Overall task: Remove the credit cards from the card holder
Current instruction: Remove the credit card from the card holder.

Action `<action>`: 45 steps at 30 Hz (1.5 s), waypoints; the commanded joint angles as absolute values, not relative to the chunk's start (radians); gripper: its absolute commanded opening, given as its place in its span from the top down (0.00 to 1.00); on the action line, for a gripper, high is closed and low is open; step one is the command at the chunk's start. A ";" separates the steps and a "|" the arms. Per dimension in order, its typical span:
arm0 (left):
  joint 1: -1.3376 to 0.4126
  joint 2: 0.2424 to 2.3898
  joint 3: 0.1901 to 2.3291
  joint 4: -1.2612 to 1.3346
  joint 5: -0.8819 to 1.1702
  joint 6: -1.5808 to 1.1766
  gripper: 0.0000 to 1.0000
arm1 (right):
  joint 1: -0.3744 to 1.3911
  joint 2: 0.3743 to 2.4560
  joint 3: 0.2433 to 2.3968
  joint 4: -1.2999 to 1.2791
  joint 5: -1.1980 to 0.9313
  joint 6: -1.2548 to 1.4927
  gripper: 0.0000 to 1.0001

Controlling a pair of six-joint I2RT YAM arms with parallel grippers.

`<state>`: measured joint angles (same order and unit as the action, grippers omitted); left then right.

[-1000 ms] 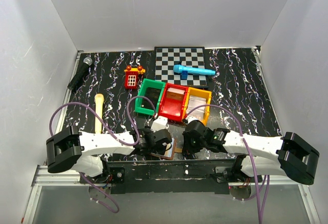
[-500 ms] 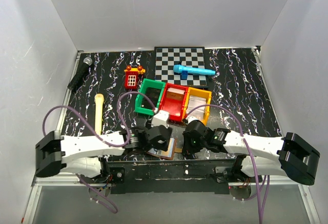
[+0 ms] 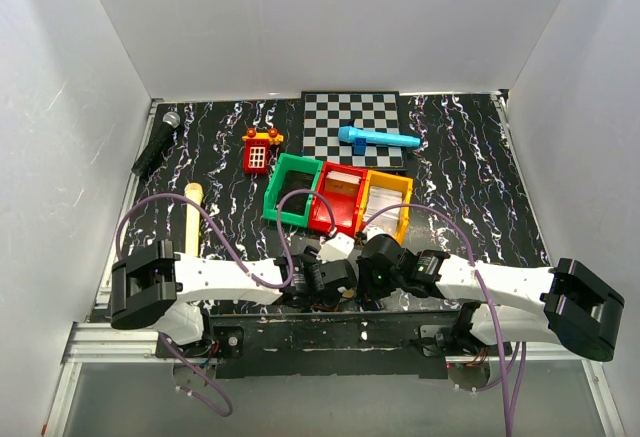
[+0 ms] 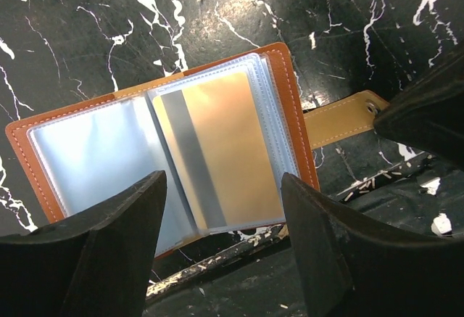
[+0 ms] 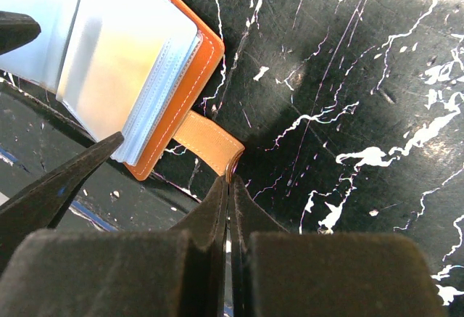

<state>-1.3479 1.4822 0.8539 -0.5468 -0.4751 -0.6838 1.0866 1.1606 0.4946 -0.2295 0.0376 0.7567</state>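
The card holder (image 4: 284,106) lies open on the black marbled table by its near edge, orange-brown with clear sleeves. A tan credit card (image 4: 230,150) with a grey stripe sits in the right sleeve. My left gripper (image 4: 223,208) is open and empty just above the holder's near edge. My right gripper (image 5: 229,180) is shut on the holder's tan strap (image 5: 208,140), which also shows in the left wrist view (image 4: 339,118). The holder (image 5: 197,62) and its sleeves (image 5: 119,59) show in the right wrist view. In the top view both grippers (image 3: 328,282) (image 3: 366,282) almost hide the holder.
Green (image 3: 293,189), red (image 3: 338,197) and orange (image 3: 386,202) bins stand just beyond the grippers. A checkerboard (image 3: 330,122) with a blue toy microphone (image 3: 375,138) lies at the back. A red toy phone (image 3: 258,152), black microphone (image 3: 157,142) and cream handle (image 3: 192,219) lie to the left.
My left gripper has moved right and now sits over the open card holder, and its arm has changed pose. The right arm has held still on the strap.
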 commanded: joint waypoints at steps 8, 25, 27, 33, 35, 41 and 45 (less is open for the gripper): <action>-1.358 1.497 0.885 -0.540 -0.489 -0.676 0.35 | 1.081 1.158 0.509 -0.232 0.031 0.753 0.99; -1.359 1.548 0.865 -0.555 -0.486 -0.701 0.35 | 1.081 1.152 0.495 -0.224 0.031 0.758 0.99; -1.361 1.543 0.862 -0.560 -0.500 -0.701 0.35 | 1.081 1.154 0.494 -0.222 0.031 0.761 0.99; -1.359 1.549 0.868 -0.627 -0.563 -0.744 0.34 | 1.080 1.152 0.495 -0.224 0.031 0.759 0.99; -1.359 1.533 0.859 -0.635 -0.572 -0.759 0.34 | 1.081 1.146 0.492 -0.224 0.032 0.762 0.99; -1.358 1.490 0.850 -0.658 -0.601 -0.784 0.33 | 1.080 1.143 0.488 -0.225 0.032 0.765 0.99; -1.358 1.470 0.851 -0.683 -0.618 -0.798 0.33 | 1.081 1.140 0.488 -0.224 0.032 0.764 0.99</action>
